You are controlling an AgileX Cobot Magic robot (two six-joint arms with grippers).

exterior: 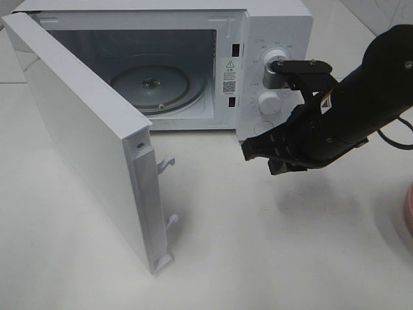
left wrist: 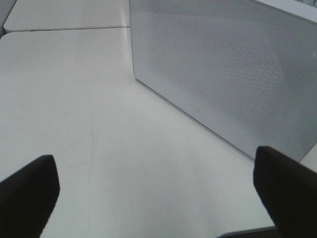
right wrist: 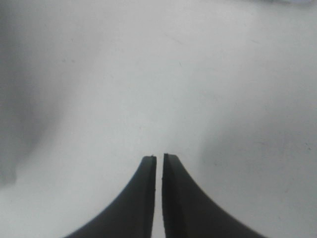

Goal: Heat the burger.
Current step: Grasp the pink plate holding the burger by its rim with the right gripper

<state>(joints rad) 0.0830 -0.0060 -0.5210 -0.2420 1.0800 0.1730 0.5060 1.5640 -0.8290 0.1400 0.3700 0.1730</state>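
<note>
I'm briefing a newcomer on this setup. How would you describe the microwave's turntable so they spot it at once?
Find the white microwave at the back of the table, its door swung open toward the left. On the floor of its cavity lies the glass turntable, the only round, clear disc inside.

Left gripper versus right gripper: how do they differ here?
The left gripper has its jaws wide apart; the right gripper has them nearly closed, only a slit between. The left gripper points toward the open microwave door; the right gripper hangs over the table. Both hold nothing.
</note>
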